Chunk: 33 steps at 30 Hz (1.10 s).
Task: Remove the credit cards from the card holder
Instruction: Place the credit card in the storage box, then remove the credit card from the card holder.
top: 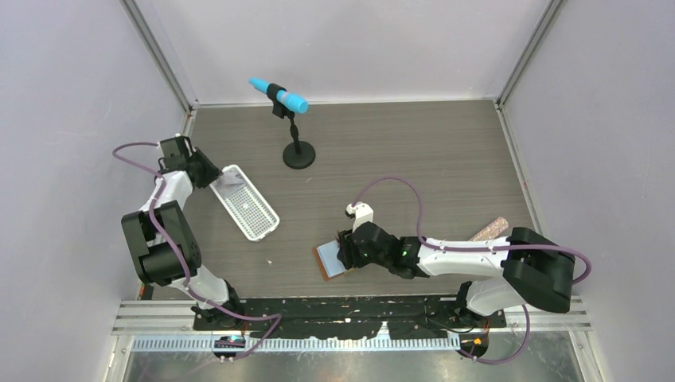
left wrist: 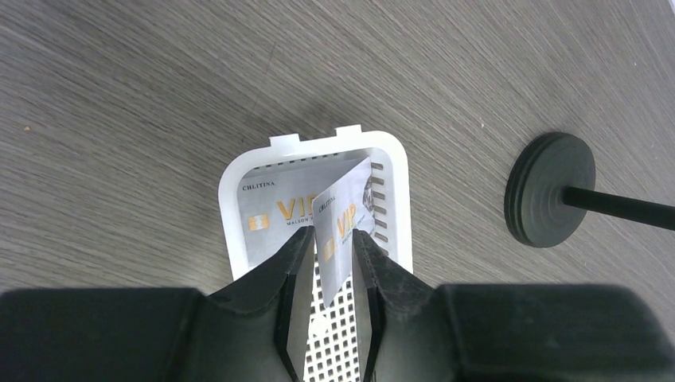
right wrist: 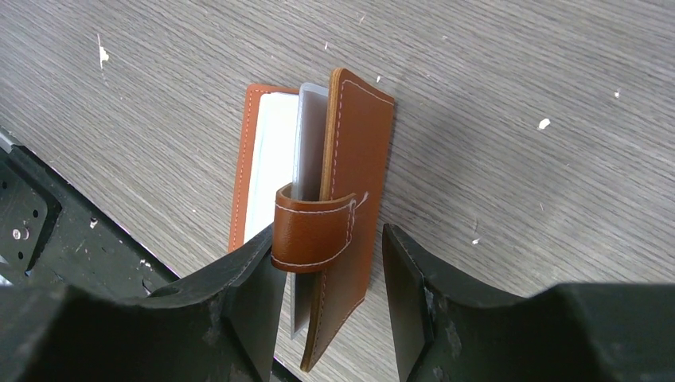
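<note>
The tan-brown card holder (right wrist: 360, 151) lies near the table's front edge, pale blue inside (top: 328, 259), one flap raised. A grey credit card (right wrist: 308, 143) sticks out of it. My right gripper (right wrist: 328, 239) (top: 347, 251) straddles the raised flap and snap tab (right wrist: 312, 227). Its jaws are apart: the left finger touches the tab, and the right one shows a gap. At the far left, my left gripper (left wrist: 333, 236) (top: 219, 179) hangs over the white perforated tray (left wrist: 231, 215). One card (left wrist: 267, 216) lies flat in it. Another card (left wrist: 344, 213) stands tilted between the parted jaws.
A black stand with a blue microphone (top: 278, 95) has its round base (left wrist: 549, 189) right of the tray (top: 259, 219). A pinkish-brown strip (top: 488, 229) lies at the right. The black mounting rail (right wrist: 48, 231) runs just beside the holder.
</note>
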Tool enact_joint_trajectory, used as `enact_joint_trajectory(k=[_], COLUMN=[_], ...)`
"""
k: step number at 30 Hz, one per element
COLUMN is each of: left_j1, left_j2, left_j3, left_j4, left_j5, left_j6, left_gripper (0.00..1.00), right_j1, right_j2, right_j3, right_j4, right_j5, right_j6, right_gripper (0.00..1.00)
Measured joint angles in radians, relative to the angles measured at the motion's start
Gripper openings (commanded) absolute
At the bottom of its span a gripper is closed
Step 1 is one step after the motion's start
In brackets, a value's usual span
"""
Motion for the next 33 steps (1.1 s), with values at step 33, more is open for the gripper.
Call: enact_joint_trajectory(k=[33], left_j1=[-0.226], left_j2=[-0.352], left_j3=[-0.065], left_j4=[-0.192], left_j5=[0.092], left_j6=[-0.081], left_gripper=[0.36], right_j1=[0.000], right_j2=[-0.064], right_j3=[-0.026], right_j4=[-0.035], right_j5=[0.005], right_j6=[0.086], right_gripper=[0.33])
